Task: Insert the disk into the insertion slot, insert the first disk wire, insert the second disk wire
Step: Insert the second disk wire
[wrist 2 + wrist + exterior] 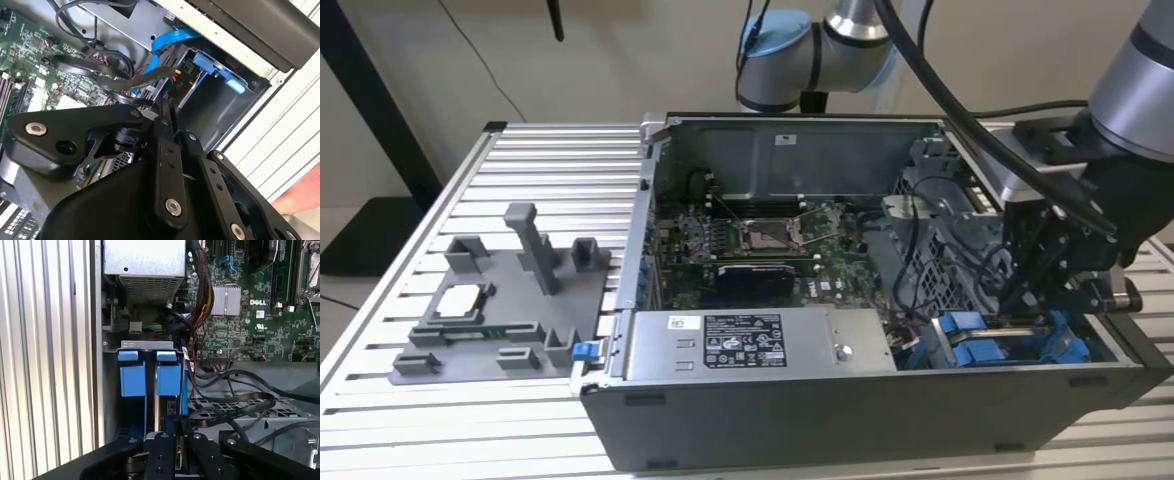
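Disk (167,412) upright in insertion slot (150,385), fingers (175,440) shut on it; slatted metal table (520,150).

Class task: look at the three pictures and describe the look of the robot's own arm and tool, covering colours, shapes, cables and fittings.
In the exterior view the arm is a silver-grey tube with a light blue cap on its rear joint. Thick black cables run along it to a black wrist block. The tool is matt black; in the second wrist view its flat linkage bars are joined by silver screws.
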